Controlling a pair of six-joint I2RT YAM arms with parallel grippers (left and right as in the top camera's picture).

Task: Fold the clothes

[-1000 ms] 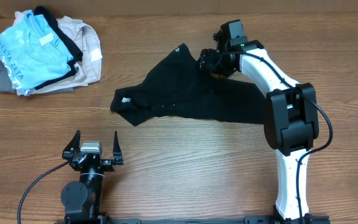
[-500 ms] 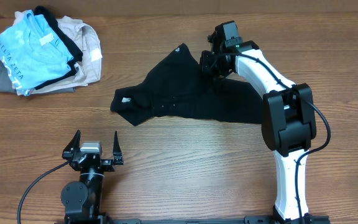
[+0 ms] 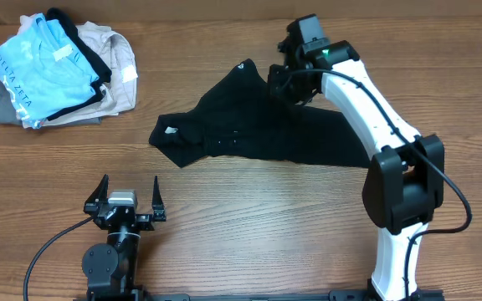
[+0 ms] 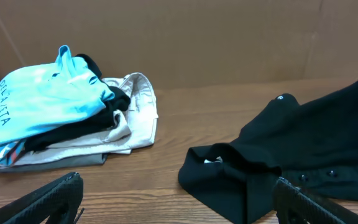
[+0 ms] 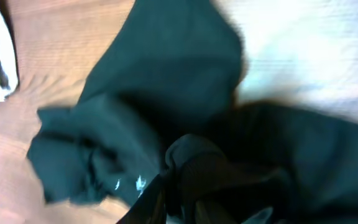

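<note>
Right gripper [image 3: 281,85] sits over the middle part of the black T-shirt [image 3: 241,130]. Its jaws have been closing within the last second and are now nearly shut; the wrist view shows a bunched fold of black cloth between them.

Over the same second the right wrist has lifted and the elbow has swung right; cloth by the jaws looks gathered into a small peak; the rest of the shirt has barely shifted.

Shirt lies crumpled across the middle of the table [image 3: 266,234]; white neck tag [image 3: 171,131] at its left end; well apart from the pile of other garments [image 3: 57,71] at far left.

Left gripper [image 3: 129,186] parked near left, fingers spread wide, holding nothing, unmoved.

Judgement: grasp only just being made; likely the start of pulling the shirt flat; no fold yet, task early.

Risk: the pinch may catch several layers and drag the whole heap.
</note>
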